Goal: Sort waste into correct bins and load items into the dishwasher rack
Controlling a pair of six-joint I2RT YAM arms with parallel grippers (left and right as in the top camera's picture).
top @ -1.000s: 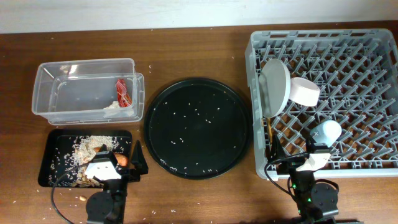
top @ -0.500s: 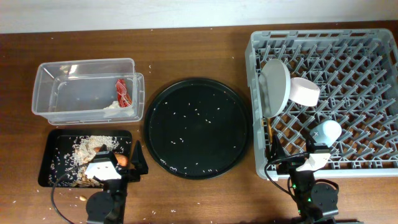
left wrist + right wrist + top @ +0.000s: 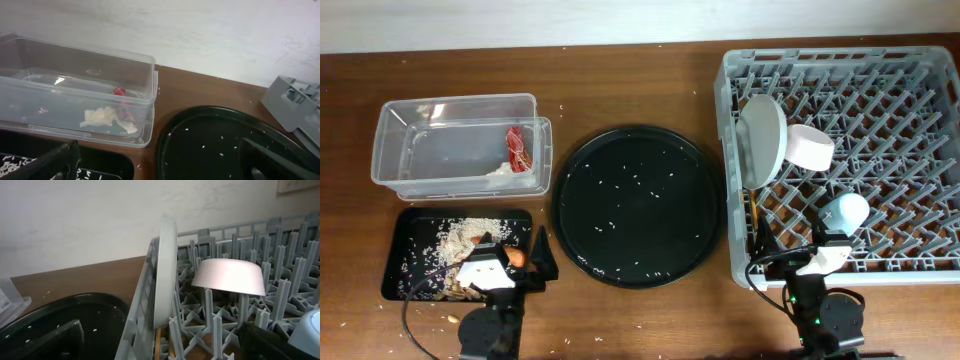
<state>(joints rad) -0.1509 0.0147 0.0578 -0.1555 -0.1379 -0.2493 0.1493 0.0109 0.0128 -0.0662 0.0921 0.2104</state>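
Nothing has moved in the last second: both arms stay parked along the 6 o'clock edge, the left fingers apart and empty, the right fingers likewise spread on nothing. Plate, bowl, cup and chopsticks sit in the rack at 3 o'clock. Wrapper and tissue lie in the clear tub at 10, carrot and rice in the black tray at 8. The sorting looks finished, bar stray grains on the round tray
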